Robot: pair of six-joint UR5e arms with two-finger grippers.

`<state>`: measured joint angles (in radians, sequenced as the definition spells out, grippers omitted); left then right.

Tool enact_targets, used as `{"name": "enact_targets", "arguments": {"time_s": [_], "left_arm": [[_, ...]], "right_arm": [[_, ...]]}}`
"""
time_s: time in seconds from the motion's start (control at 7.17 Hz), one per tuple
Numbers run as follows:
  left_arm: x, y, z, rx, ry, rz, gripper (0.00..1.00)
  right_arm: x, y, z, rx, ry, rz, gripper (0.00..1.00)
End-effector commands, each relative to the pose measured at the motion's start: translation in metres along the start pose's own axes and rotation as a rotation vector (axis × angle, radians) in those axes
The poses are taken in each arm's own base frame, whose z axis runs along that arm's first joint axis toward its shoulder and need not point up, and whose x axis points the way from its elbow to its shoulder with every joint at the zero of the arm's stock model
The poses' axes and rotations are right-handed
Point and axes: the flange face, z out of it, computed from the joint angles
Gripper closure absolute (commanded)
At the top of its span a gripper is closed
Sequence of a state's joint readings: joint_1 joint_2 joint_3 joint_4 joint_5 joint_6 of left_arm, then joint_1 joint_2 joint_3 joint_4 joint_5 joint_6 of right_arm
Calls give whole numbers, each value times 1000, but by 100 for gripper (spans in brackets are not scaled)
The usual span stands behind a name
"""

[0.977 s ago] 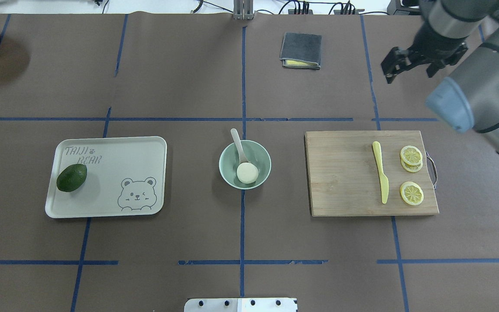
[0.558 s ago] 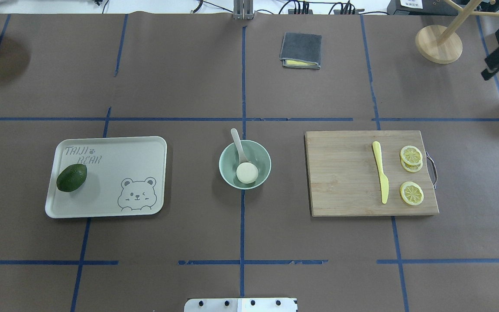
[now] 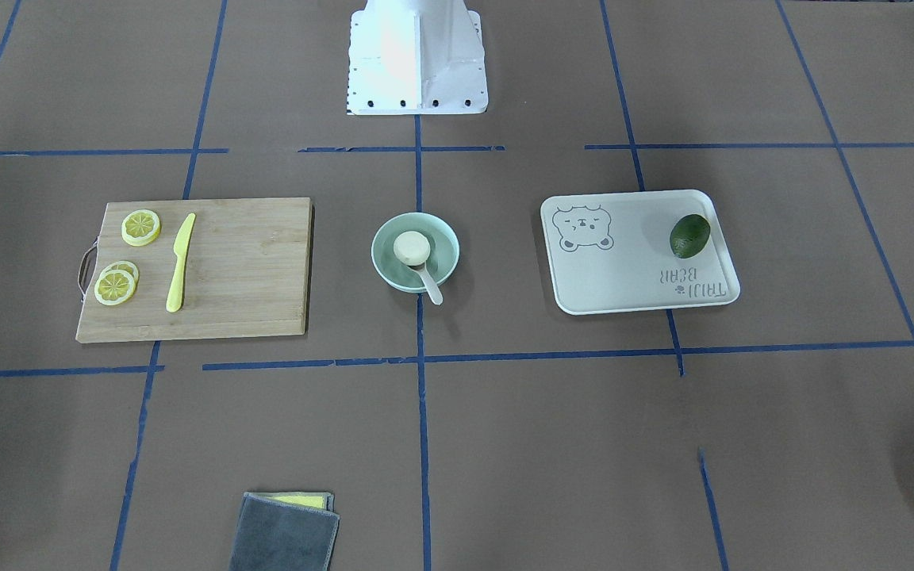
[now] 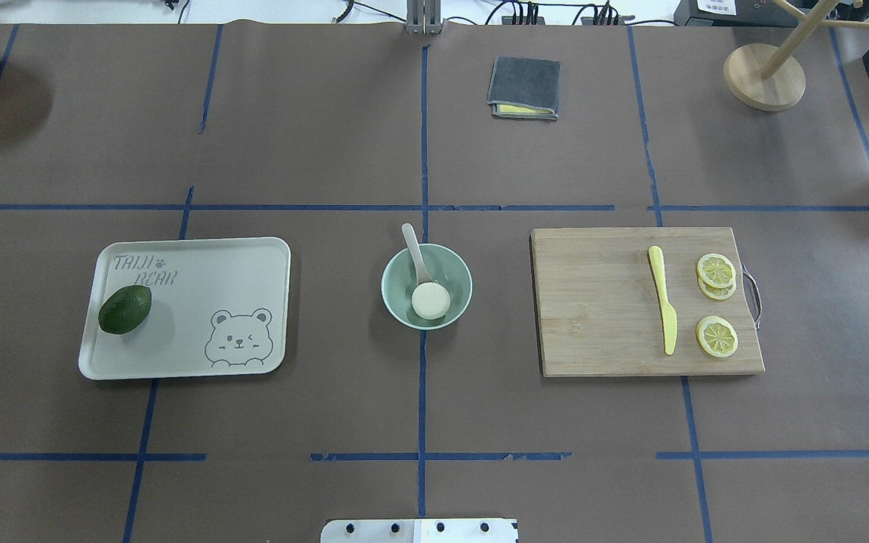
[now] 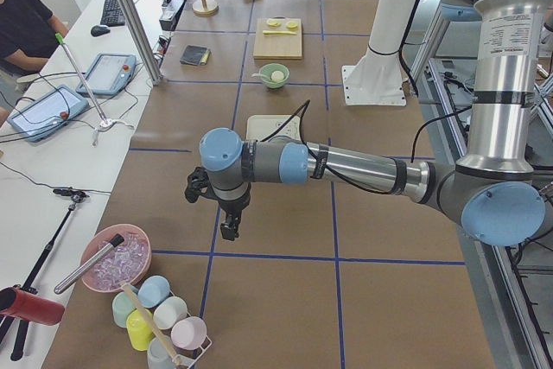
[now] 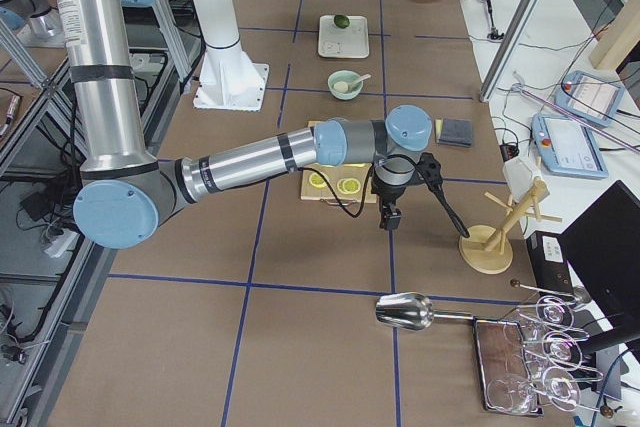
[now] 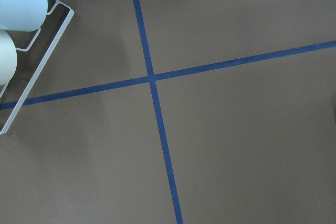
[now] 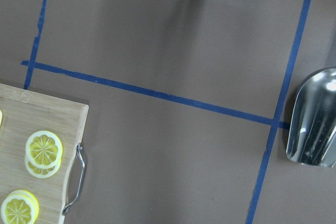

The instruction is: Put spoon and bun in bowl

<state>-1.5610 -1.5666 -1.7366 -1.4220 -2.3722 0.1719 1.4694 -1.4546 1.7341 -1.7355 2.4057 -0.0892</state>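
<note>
The mint-green bowl [image 4: 459, 277] stands at the table's middle. The bun [image 4: 431, 300] lies in it with its flat beige side up. The off-white spoon [image 4: 413, 247] rests with its scoop in the bowl and its handle over the far rim. The bowl [image 3: 447, 244], bun [image 3: 411, 247] and spoon [image 3: 431, 287] also show in the front-facing view. My left gripper [image 5: 226, 229] hangs over bare table far to the left, and my right gripper [image 6: 387, 219] far to the right beyond the cutting board. I cannot tell whether either is open or shut.
A wooden cutting board [image 4: 600, 302] with a yellow knife [image 4: 663, 309] and lemon slices [image 4: 717, 335] lies right of the bowl. A white bear tray [image 4: 201, 309] with an avocado [image 4: 124, 309] lies left. A grey cloth [image 4: 523, 87], a wooden stand [image 4: 763, 75] and a metal scoop [image 8: 314, 119] are further off.
My right arm has withdrawn from the overhead view's top right corner and out past its right edge. The bowl, bun and spoon have not moved.
</note>
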Motion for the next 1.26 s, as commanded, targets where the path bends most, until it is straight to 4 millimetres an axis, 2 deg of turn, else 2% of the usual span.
{"name": "enact_targets", "arguments": {"time_s": [0.0, 0.28, 0.56, 0.7, 1.12], "left_arm": [[-6, 6, 2, -6, -3, -8, 0], [-7, 7, 5, -11, -3, -15, 0], [-14, 17, 13, -29, 0, -35, 0], [-24, 25, 24, -50, 4, -54, 0], [-28, 27, 28, -59, 5, -64, 0]], "right_arm": [[44, 22, 26, 69, 8, -37, 0], [64, 43, 32, 56, 33, 91, 0], [84, 58, 18, 79, 20, 147, 0], [84, 58, 17, 81, 15, 152, 0], [88, 67, 19, 77, -11, 186, 0]]}}
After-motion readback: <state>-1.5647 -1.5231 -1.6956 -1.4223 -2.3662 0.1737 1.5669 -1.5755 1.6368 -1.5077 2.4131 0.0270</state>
